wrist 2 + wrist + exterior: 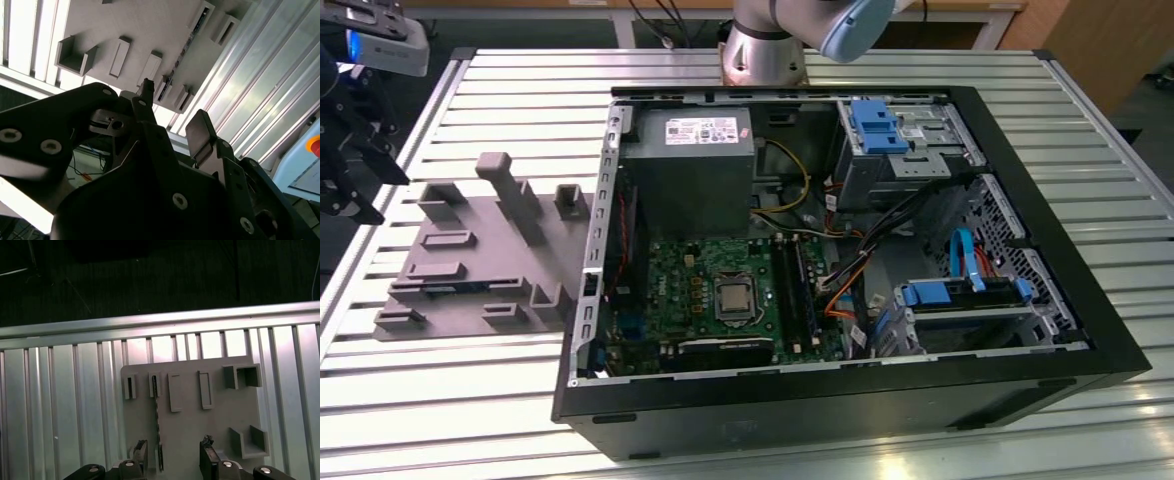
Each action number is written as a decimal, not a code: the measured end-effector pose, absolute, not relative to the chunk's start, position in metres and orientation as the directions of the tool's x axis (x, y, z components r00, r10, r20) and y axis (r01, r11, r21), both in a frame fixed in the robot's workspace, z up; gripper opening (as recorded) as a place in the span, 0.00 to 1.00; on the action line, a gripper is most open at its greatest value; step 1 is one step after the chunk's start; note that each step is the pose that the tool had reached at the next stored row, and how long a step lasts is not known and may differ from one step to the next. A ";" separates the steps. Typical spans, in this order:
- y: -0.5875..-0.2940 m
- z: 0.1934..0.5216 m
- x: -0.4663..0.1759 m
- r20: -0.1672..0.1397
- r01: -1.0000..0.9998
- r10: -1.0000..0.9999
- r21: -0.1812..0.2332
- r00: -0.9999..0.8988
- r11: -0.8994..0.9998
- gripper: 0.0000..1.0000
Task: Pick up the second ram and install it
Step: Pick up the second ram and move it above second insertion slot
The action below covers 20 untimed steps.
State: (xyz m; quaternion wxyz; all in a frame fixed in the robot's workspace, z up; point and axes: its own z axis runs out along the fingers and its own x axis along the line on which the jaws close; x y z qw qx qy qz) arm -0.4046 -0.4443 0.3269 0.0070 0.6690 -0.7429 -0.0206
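So far: nothing lifted, nothing installed.
Gripper (173, 452): fingers spread, empty, above the grey moulded plastic holder tray (220, 425).
Second ram (157, 425): long thin dark circuit-board stick, lying in the tray.

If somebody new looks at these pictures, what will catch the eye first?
First, the open computer case lying on the slatted table, its green motherboard exposed. On the exterior view's left lies a grey holder plate; in the first wrist view the second ram stands on edge in it, and the tool hangs above it, open and empty.
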 end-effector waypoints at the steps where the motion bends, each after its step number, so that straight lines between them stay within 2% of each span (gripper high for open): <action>1: -0.444 0.327 -0.405 -0.017 -0.994 -0.994 0.040 -0.105 0.104 0.53; 20: -0.444 0.320 -0.405 -0.017 -0.994 -0.994 0.040 -0.105 0.104 0.53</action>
